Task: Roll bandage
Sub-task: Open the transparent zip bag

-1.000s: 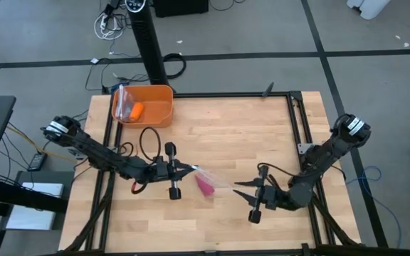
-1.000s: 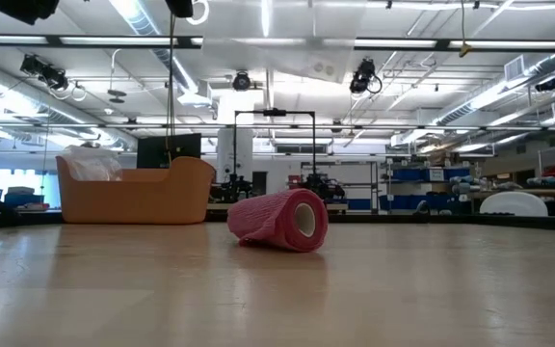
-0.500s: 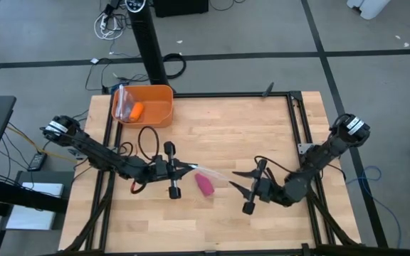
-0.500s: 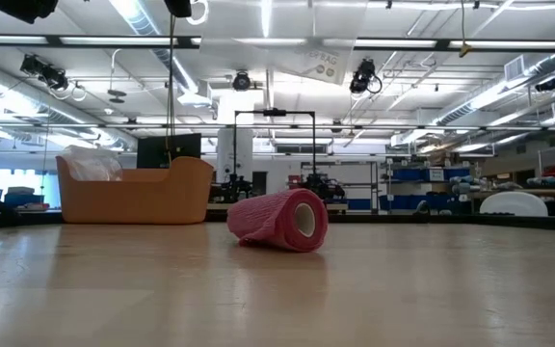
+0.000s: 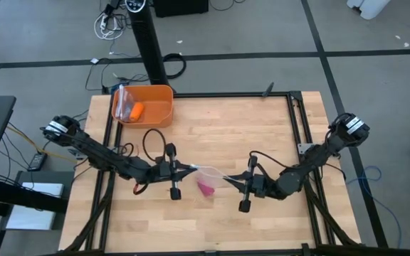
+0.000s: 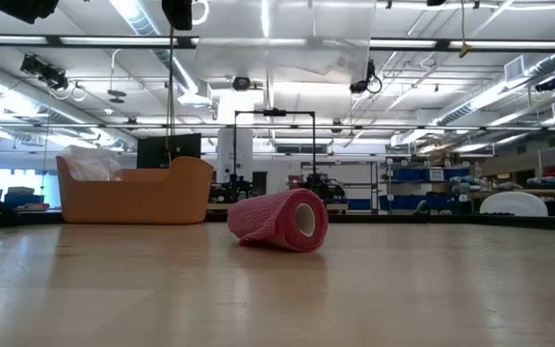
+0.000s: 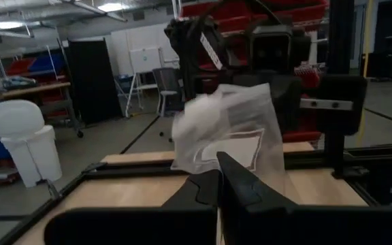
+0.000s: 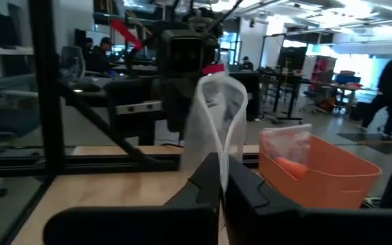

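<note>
bandage [image 5: 206, 188]: a rolled pink tube lying on the counter [image 5: 219, 135], nearer the front edge
left claw [image 5: 190, 169]: pinched tight on one end of the clear bag [image 5: 211, 173]
right claw [image 5: 230, 180]: pinched tight on the bag's other end
bag: hangs well above the bandage

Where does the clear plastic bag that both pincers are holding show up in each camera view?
High view: clear plastic bag stretched mid-table between the left pincer and right pincer, above the pink bandage.
Low view: only its lower part, hanging at top centre.
Left wrist view: centre, at the fingertips.
Right wrist view: centre.
Shared landmark: the orange bin, also in the low and right wrist views.
</note>
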Available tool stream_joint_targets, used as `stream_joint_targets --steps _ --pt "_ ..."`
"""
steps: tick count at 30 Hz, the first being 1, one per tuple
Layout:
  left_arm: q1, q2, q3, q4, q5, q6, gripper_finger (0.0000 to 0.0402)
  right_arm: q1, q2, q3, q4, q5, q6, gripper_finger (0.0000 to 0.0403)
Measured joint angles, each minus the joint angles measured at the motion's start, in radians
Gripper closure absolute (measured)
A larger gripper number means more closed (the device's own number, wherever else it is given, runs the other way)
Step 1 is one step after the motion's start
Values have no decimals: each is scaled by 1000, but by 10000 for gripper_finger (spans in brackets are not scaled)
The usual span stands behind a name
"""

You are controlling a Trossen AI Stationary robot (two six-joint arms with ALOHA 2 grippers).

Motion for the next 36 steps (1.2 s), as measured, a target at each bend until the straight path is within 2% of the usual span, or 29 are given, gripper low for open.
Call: stream_joint_targets --steps 5,8,12,18,21,24,31,34,36 --pt "0 0 0 -35 4 -25 401 -60 0 0 -6 -103 34 401" --pt "0 0 0 -38 40 -25 401 -99 0 0 -53 -168 84 401" --pt "-1 0 0 -61 50 -26 401 -132 0 0 -116 -180 141 401" --pt "0 0 0 -89 53 -43 401 -155 0 0 -121 -255 166 402" --pt "-9 0 0 -94 30 -37 401 -145 -5 0 -179 -257 211 398" --pt "-21 0 0 -102 -3 -21 401 -96 -31 0 -238 -190 240 373" --pt "-22 0 0 -197 -51 -63 401 56 -156 0 -392 85 281 285" --pt "-22 0 0 -216 -76 -66 401 102 -211 0 -371 134 246 264" --pt "-20 0 0 -218 -77 -66 401 104 -228 4 -347 139 204 264"
